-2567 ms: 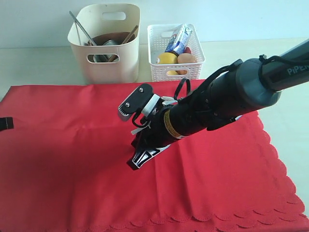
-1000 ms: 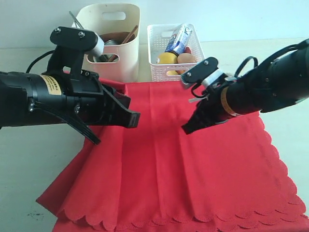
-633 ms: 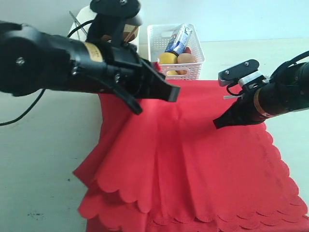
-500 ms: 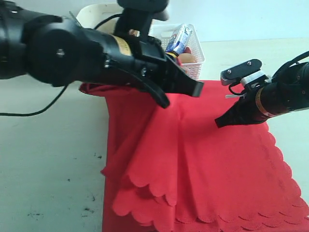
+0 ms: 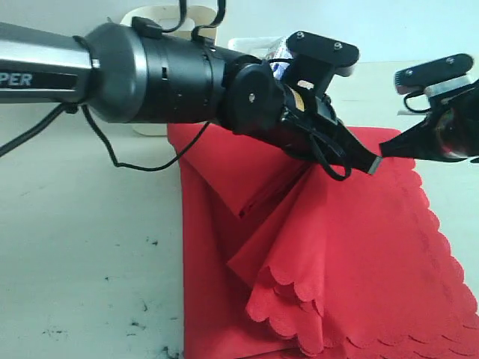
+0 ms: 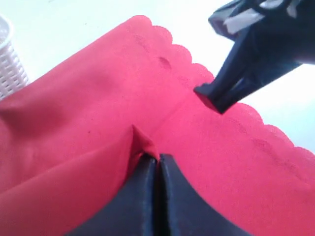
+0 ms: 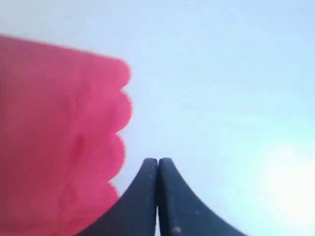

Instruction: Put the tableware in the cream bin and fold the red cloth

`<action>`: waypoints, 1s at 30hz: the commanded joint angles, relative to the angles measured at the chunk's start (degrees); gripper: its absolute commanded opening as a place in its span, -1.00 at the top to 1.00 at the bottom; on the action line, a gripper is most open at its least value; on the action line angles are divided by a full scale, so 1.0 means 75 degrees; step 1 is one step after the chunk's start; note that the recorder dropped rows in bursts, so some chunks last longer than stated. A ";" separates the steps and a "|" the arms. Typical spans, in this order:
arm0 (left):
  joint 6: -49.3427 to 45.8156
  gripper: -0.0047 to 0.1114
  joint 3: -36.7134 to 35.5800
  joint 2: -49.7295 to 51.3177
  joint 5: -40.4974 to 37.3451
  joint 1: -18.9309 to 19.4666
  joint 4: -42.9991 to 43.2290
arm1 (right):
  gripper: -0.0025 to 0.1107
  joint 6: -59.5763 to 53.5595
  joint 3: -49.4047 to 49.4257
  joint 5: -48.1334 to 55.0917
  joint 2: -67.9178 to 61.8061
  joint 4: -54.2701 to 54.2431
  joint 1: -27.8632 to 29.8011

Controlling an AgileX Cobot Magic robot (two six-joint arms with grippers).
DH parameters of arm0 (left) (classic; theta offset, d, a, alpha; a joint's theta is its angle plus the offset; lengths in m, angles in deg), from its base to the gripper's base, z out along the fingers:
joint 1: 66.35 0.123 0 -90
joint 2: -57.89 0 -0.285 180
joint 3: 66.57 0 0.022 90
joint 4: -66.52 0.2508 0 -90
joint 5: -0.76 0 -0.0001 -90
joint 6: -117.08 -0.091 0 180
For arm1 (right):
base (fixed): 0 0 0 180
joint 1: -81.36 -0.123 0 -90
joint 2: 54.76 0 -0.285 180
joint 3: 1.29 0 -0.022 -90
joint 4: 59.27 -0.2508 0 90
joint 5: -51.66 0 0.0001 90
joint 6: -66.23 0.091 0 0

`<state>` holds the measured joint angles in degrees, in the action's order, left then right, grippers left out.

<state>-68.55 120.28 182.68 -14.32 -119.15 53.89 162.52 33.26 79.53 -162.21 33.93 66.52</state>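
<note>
- The red cloth (image 5: 352, 254) lies partly on the pale bench (image 5: 82, 247). One side is lifted and drawn across the other, and its scalloped hem hangs in loose pleats instead of lying flat.
- The left hand (image 5: 367, 161) has its jaws pressed together on a small peak of the fabric, well over toward the cloth's far side. The left wrist view shows the pinch plainly.
- The right hand (image 5: 389, 149) is pressed together on nothing and sits at the cloth's scalloped edge, just beside the left.
- The fold looks about half made. The raised side is yet to be laid down, squared and let go.
- The cream bin (image 5: 153, 13) stands behind the left arm (image 5: 150, 75) with only its rim showing. Its contents are hidden, so whether the tableware is inside cannot be told. None lies on the bench in view.
- White letters "PER" can be read on the left arm's casing. A yellow label near its wrist is too small to read.
</note>
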 commanded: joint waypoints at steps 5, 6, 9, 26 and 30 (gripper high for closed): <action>-0.0644 0.92 0.1354 0.0867 0.0060 -0.0327 0.0011 | 0.96 0.2010 0.0377 0.1852 0.1035 0.0555 0.0045; -0.0660 0.92 0.1467 0.0969 0.0060 -0.0327 0.0011 | 0.96 0.2065 0.0403 0.1904 0.1181 0.0555 0.0045; -0.0801 0.92 0.1777 0.1333 0.0075 -0.0341 0.0011 | 0.96 0.2110 0.0451 0.1680 0.1581 0.0568 0.0045; -0.1226 -0.89 0.2023 0.1917 -0.0287 -0.0503 0.0033 | 0.96 0.1900 0.0451 0.0070 0.1903 0.0899 0.0045; -0.1226 -0.89 0.2023 0.1674 -0.0661 -0.0488 0.0033 | 0.96 0.1900 0.0451 0.0070 0.1903 0.0899 0.0045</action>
<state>-77.38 135.00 197.42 -17.81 -122.63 54.10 177.05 36.27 80.18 -148.36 40.13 66.64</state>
